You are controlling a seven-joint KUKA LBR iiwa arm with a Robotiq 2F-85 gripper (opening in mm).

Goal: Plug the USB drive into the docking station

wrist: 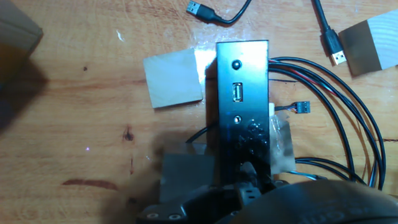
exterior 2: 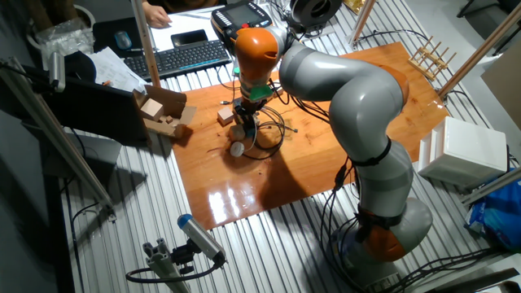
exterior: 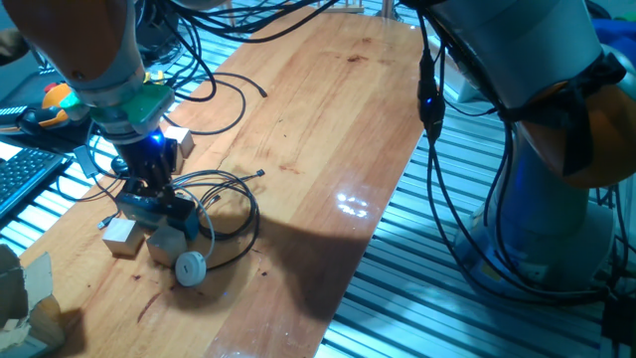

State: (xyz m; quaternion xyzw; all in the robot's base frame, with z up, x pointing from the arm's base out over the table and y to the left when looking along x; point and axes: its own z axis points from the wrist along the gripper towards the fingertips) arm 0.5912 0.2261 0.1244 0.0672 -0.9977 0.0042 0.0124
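The docking station (wrist: 242, 106) is a flat black box lying on the wooden table, with thin black cables leaving its right side. In the hand view its USB port (wrist: 237, 92) faces up and looks empty. My gripper (wrist: 249, 177) hangs right over the station's near end, fingers close together on a small dark piece that I take for the USB drive (wrist: 249, 169); it is blurred and mostly hidden. From the side, the gripper (exterior: 149, 189) stands upright just above the docking station (exterior: 164, 211). In the other fixed view the gripper (exterior 2: 247, 124) covers the station.
Pale wooden cubes (exterior: 121, 235) (exterior: 167, 243) flank the station, with another (exterior: 179, 140) behind. A round puck (exterior: 191, 267) lies in front. Loose USB cable plugs (wrist: 198, 9) (wrist: 336, 56) and black cable loops (exterior: 234, 214) lie nearby. Cardboard (exterior: 25, 298) sits at the table's corner.
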